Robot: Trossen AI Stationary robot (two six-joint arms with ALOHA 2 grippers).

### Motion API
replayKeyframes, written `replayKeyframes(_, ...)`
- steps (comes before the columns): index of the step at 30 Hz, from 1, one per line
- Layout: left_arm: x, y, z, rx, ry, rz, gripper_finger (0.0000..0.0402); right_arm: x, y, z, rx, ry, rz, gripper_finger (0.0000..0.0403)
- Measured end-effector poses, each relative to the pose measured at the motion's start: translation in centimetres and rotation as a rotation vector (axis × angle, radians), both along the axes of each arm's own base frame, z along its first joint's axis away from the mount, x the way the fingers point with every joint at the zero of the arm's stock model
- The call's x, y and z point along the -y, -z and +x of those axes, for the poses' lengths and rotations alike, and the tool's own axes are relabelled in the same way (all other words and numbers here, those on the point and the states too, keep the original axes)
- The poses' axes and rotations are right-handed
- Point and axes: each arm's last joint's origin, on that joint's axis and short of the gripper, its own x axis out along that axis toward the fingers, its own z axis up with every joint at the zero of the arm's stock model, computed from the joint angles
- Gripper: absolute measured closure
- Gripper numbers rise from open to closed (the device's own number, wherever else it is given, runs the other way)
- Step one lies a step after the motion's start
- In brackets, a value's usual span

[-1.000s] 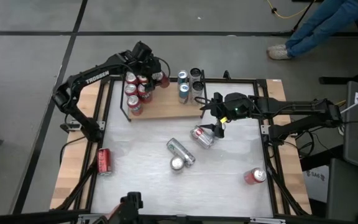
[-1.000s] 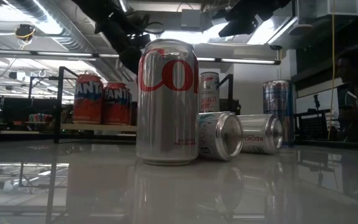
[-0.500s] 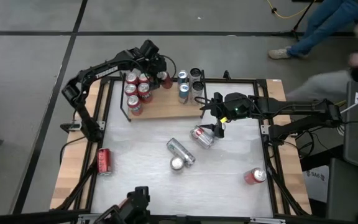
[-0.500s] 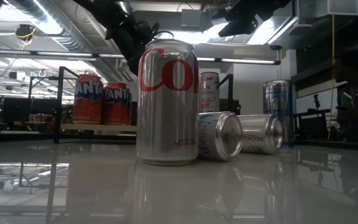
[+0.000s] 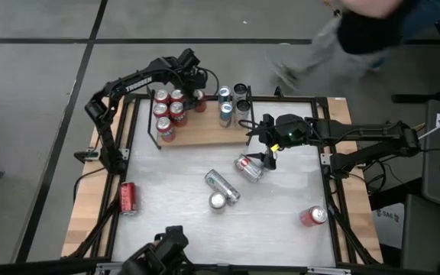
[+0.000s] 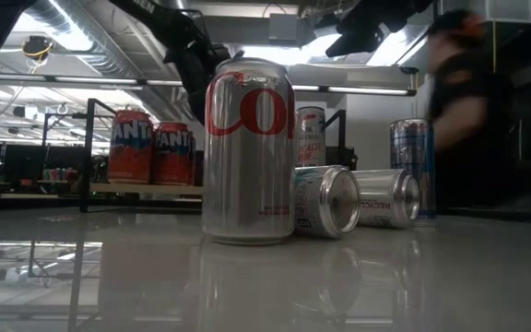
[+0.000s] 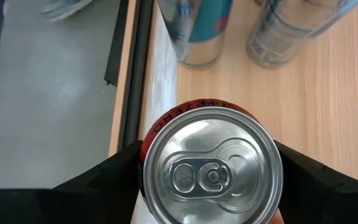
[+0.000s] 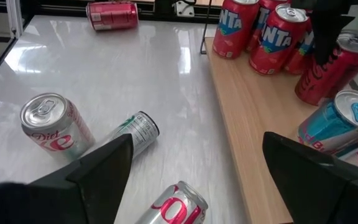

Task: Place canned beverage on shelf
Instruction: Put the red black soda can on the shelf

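left arm's elbow has swung toward the table's left rear; its dark two-finger left gripper (image 5: 196, 85) has crept toward the rear edge of the light-brown wooden shelf with black rails (image 5: 205, 131), straddling an upright red cola can with a silver top (image 7: 211, 168) on the board. a person (image 5: 342, 34) in grey trousers and a dark top, earlier only jeans-clad legs at the far right rear, has walked leftward behind the table; seen blurred in the low view (image 6: 473, 111). a dark object at the near table edge (image 5: 163, 250) has shifted rightward.
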Motion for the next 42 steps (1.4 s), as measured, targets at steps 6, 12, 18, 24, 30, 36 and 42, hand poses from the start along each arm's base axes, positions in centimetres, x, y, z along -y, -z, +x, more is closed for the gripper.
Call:
replayKeyframes(6, -0.43, 0.42, -0.78, -0.022, -0.025, -0.022, 0.0124, -0.01, 0.09, -0.06, -0.011, -0.002, -0.002, 0.0054)
replayKeyframes(12, -0.54, 0.45, -0.94, -0.024, -0.031, -0.025, 0.0115, 0.00, 0.10, -0.07, -0.013, -0.014, -0.021, 0.0054)
replayKeyframes(18, -0.32, 0.45, -0.72, -0.024, -0.024, -0.026, 0.0099, -0.01, 0.10, -0.06, -0.013, -0.014, -0.021, 0.0054)
replayKeyframes(24, -0.30, 0.46, -0.72, -0.023, -0.028, -0.028, 0.0094, -0.01, 0.10, -0.06, -0.013, -0.014, -0.021, 0.0054)
replayKeyframes(30, -0.32, 0.48, -0.73, -0.020, -0.052, -0.039, 0.0092, 0.00, 0.10, -0.06, -0.013, -0.014, -0.021, 0.0054)
replayKeyframes(36, -0.31, 0.46, -0.73, -0.020, -0.052, -0.039, 0.0091, 0.00, 0.10, -0.06, -0.013, -0.014, -0.021, 0.0054)
replayKeyframes(42, -0.31, 0.46, -0.73, -0.019, -0.052, -0.040, 0.0091, -0.01, 0.10, -0.06, -0.013, -0.014, -0.021, 0.0054)
